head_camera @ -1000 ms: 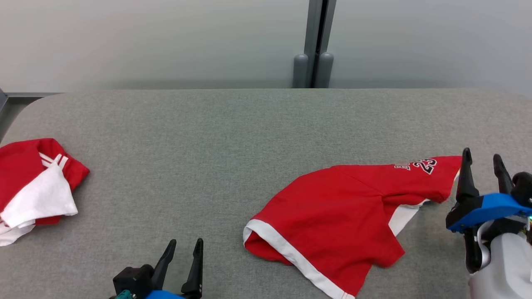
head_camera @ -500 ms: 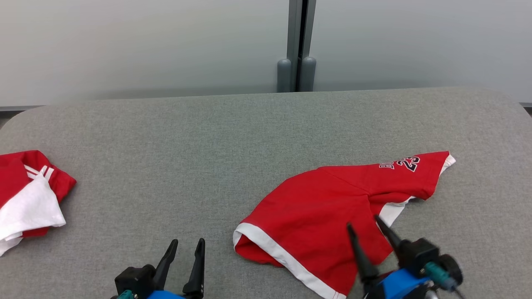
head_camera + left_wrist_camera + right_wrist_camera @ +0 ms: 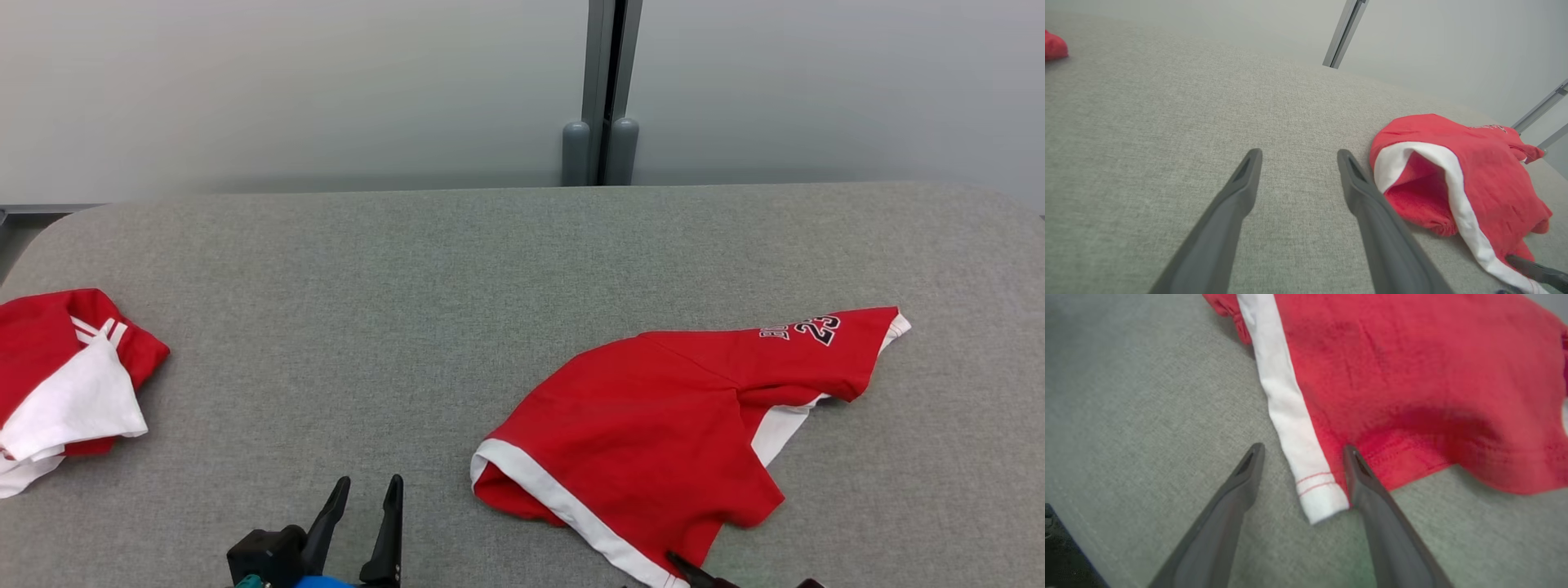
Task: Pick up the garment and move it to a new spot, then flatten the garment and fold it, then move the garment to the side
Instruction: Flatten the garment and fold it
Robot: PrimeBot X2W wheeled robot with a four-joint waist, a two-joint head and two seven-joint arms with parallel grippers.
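Right gripper drops to the near hem of the red garment (image 3: 653, 425)

The right gripper (image 3: 1303, 449), wide and empty, has swung from the far end by the number print (image 3: 804, 331) to the white hem (image 3: 1290, 416) corner nearest the robot, which now lies between its fingers. The garment lies rumpled on the counter (image 3: 367, 286), right of centre, unmoved, so a pinch looks next. The left gripper (image 3: 367, 482) waits wide open, as before.
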